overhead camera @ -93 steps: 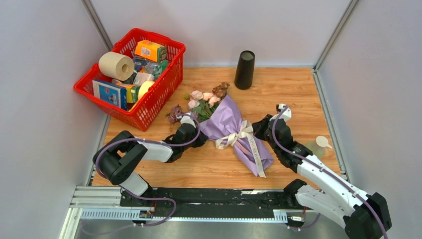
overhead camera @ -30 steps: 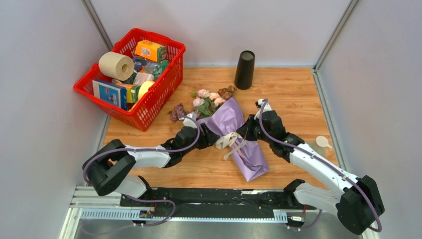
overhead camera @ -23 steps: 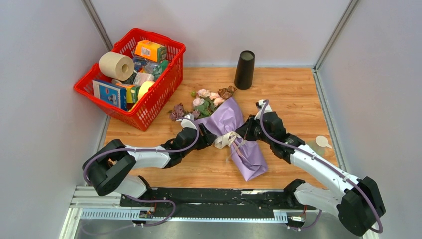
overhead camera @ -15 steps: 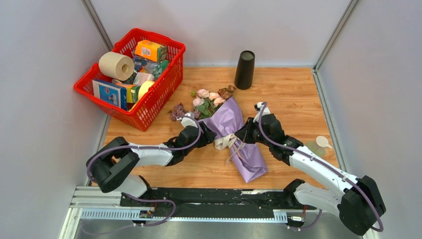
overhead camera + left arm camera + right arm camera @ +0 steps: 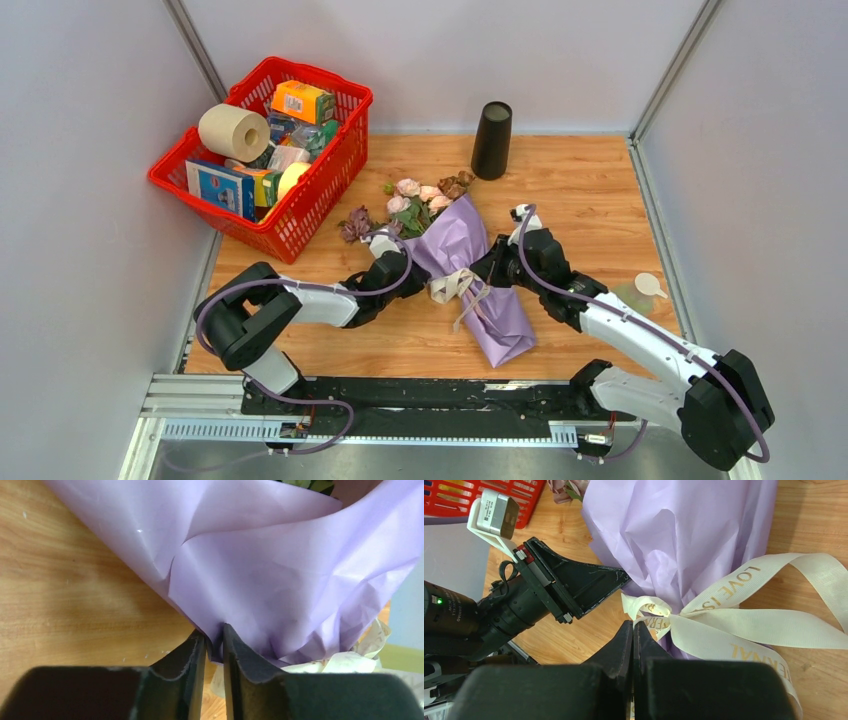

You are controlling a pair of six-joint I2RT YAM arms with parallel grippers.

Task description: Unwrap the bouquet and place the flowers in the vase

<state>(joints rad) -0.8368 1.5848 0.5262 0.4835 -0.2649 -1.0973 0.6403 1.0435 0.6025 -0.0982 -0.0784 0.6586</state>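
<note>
The bouquet (image 5: 470,245) lies across the middle of the table, its lilac paper (image 5: 280,570) tied at the waist with a cream ribbon (image 5: 734,625). The flowers (image 5: 415,200) stick out of its far end, toward the black vase (image 5: 491,140) that stands upright at the back. My left gripper (image 5: 214,635) comes in from the left and is shut on a fold of the paper just above the ribbon. My right gripper (image 5: 633,625) sits on the opposite side, shut on a short end of the ribbon (image 5: 455,285) at the knot.
A red basket (image 5: 310,212) full of groceries stands at the back left, close to the flower heads. A small clear dish with a white spoon (image 5: 648,285) lies at the right edge. Grey walls enclose the table on three sides.
My left jaws have closed onto the paper fold, and that arm's elbow has swung right. The ribbon bow is looser and the bouquet lies steeper than three seconds ago. The right gripper stays shut.
</note>
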